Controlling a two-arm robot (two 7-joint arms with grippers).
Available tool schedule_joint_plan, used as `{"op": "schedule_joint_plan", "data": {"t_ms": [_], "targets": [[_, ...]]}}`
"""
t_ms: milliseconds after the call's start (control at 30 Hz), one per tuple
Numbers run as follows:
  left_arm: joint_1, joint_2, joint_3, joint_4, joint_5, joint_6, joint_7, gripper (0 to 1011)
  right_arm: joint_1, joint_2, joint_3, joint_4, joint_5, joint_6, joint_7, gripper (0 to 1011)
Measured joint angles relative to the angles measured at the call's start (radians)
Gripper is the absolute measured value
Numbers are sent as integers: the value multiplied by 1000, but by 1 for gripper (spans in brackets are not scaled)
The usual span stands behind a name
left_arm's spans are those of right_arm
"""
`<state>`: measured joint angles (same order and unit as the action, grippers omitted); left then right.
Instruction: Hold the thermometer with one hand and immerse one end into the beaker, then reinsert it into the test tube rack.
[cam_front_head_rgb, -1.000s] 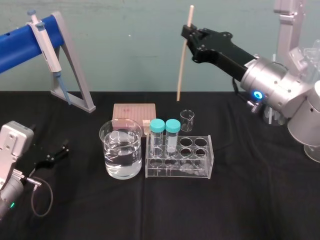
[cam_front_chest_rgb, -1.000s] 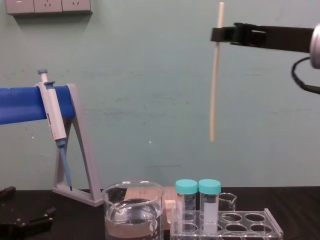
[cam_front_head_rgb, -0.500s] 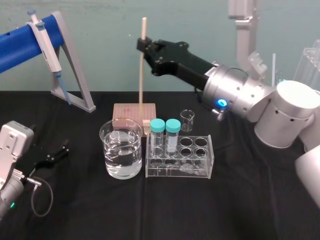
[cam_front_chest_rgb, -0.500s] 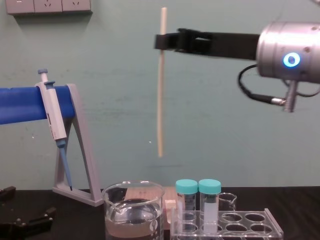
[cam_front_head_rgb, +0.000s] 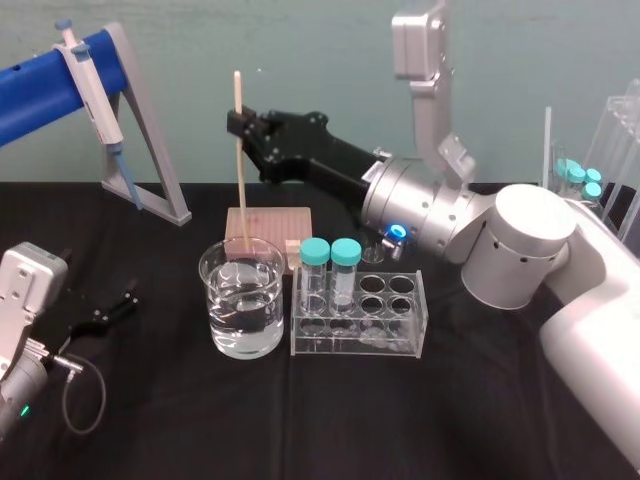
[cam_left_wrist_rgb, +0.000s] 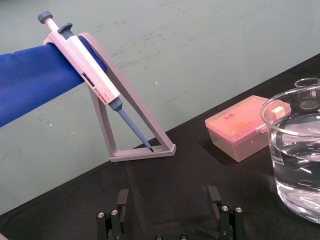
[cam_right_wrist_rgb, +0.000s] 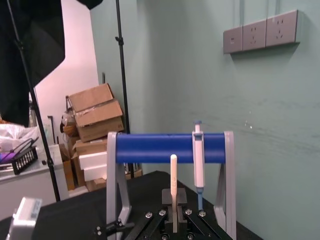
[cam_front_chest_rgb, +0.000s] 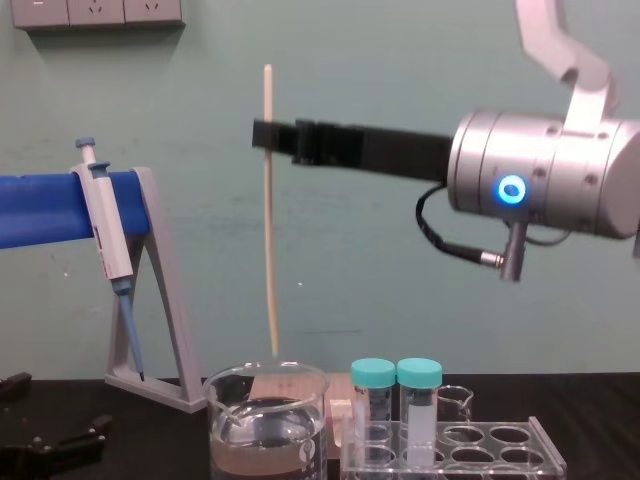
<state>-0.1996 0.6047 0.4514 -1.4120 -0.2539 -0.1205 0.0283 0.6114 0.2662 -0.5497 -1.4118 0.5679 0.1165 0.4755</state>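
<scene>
We are looking across a black-draped table (cam_front_head_rgb: 180, 430). The right arm (cam_front_head_rgb: 520, 250) is reaching in over it from 3 o'clock and passing above the test tube rack (cam_front_head_rgb: 395, 342). The pipette stand (cam_front_head_rgb: 150, 140), a blue bar on a grey frame, is standing at 10 o'clock from the beaker (cam_front_head_rgb: 242, 310), well apart from it. The clear rack is sitting at the beaker's 3 o'clock, just beside it. A pinkish tip box (cam_front_head_rgb: 268, 225) is sitting at the beaker's 12 o'clock, directly behind the glass.

The right gripper (cam_front_head_rgb: 238, 125) is hovering high above the beaker and clenching the thermometer (cam_front_head_rgb: 240, 180) near its upper end. The left gripper (cam_left_wrist_rgb: 168, 210) is lying low at the beaker's 9 o'clock, well apart. It is released, with its fingers spread. A pipette (cam_left_wrist_rgb: 85, 70) is hanging from the stand's blue bar with its tip pointing down.

The thermometer is hanging upright. From the chest camera we are seeing its lower tip just over the beaker's mouth, clear of the liquid. Two tubes with teal caps (cam_front_head_rgb: 330, 262) are standing side by side in the half of the rack nearer the beaker, right under the reaching arm. A small beaker (cam_front_chest_rgb: 455, 400) is standing at the rack's 12 o'clock, and from the head camera the arm is covering part of it.

A dark label strip is running along the pipette's body, but its print is too small to read.
</scene>
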Motion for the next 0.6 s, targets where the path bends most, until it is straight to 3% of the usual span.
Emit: {"op": "schedule_joint_plan", "data": {"t_ms": [600], "targets": [[0, 0, 0, 0, 0, 0, 0, 1004, 11, -30, -24, 146, -43, -109, 65, 52]]}}
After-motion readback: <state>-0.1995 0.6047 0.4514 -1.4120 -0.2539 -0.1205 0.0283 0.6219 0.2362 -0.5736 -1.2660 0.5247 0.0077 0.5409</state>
